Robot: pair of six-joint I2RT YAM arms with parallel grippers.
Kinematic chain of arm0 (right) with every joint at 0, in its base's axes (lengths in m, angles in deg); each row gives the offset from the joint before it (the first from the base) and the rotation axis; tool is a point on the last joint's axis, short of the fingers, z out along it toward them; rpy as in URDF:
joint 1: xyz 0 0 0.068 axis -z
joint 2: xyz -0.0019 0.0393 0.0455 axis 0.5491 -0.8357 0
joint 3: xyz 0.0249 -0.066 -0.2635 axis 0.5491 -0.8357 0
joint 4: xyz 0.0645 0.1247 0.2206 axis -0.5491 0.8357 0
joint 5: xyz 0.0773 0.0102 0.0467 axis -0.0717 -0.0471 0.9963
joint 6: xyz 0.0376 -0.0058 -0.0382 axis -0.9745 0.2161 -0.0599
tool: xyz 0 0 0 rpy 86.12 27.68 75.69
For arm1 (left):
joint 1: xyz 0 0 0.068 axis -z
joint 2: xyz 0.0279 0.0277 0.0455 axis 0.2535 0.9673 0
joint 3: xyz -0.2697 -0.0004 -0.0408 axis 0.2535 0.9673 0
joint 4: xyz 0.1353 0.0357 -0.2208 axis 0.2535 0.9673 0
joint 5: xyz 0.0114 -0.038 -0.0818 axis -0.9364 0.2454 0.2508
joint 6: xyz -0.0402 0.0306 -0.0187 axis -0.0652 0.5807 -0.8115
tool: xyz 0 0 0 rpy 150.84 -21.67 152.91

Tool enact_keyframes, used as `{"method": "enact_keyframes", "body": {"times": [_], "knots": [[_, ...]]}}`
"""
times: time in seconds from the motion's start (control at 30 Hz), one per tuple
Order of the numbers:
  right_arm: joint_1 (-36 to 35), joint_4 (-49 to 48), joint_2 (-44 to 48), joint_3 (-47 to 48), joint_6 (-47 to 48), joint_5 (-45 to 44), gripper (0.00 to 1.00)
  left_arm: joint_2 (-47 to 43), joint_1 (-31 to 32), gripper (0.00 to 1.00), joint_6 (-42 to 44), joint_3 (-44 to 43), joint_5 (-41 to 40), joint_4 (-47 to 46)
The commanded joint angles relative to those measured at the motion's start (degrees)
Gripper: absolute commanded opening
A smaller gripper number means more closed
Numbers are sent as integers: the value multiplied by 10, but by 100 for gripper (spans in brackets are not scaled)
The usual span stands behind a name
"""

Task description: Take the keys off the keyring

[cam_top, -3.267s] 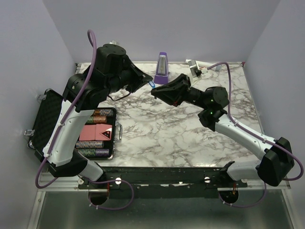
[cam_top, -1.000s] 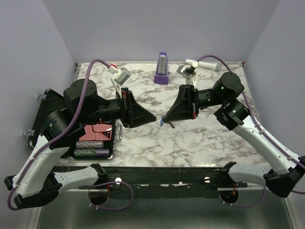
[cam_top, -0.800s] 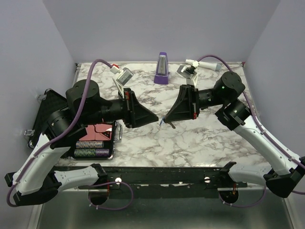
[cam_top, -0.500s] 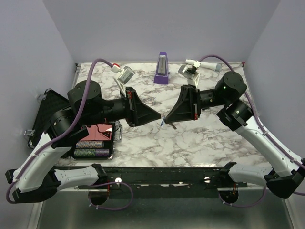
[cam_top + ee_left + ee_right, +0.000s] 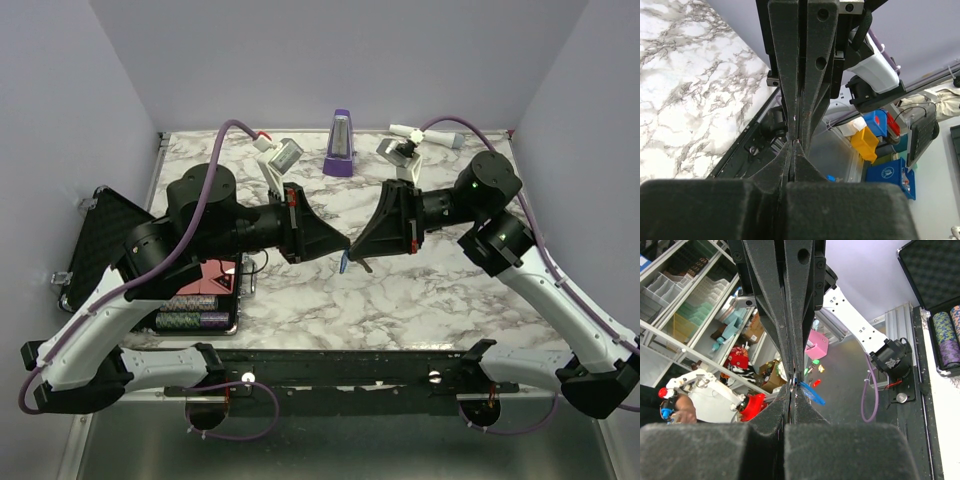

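My two grippers meet tip to tip above the middle of the marble table point(image 5: 420, 300). The right gripper point(image 5: 353, 250) is shut on the keys; a thin metal key point(image 5: 362, 266) pokes out under its tip. The left gripper point(image 5: 344, 247) is shut, its tip pinching the keyring where the tips meet. The blue-headed key point(image 5: 343, 264) hangs loose below. In the right wrist view the silvery keyring point(image 5: 791, 384) sits at my right gripper point(image 5: 791, 388) tip and the blue key point(image 5: 808, 393) sticks out to the right. In the left wrist view the left gripper point(image 5: 793, 143) is shut against the right gripper's tips.
A purple metronome-shaped block point(image 5: 340, 145) stands at the back centre. A white cylinder point(image 5: 404, 131) lies at the back right. An open black case point(image 5: 100, 240) with poker chips point(image 5: 195, 320) and a pink card box point(image 5: 210, 275) sits at the left edge, under the left arm.
The left gripper has moved right and closed the gap until its tip meets the right gripper's tip at the keys. The right gripper has shut, then moved and turned with the keys.
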Motion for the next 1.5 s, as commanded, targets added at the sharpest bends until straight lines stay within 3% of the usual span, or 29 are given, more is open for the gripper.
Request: {"method": "enact_keyframes", "body": {"times": [0.0,0.13,0.33,0.63,1.03,1.2,1.33,1.4,1.43,1.47], "knots": [[-4,6,12,15,8,-10,1,10,11,0,-1,-25,-15,6],[-4,6,9,15,13,-5,1,27,17,0,16,-45,15,31],[-5,63,9,14,37,23,1,84,45,0,97,-140,12,208],[-7,78,-2,10,40,88,1,134,50,0,170,-169,118,297],[-17,93,-22,16,51,145,1,198,50,0,226,-177,240,304],[-18,92,-25,16,50,157,1,212,53,0,229,-175,258,301],[-18,98,-25,15,54,153,1,222,54,0,225,-191,221,317],[-18,114,-19,16,69,144,1,224,54,4,217,-213,178,336],[-18,120,-15,15,73,140,1,222,54,10,213,-216,157,342],[-18,121,-11,14,74,135,1,218,54,23,206,-220,145,343]]}}
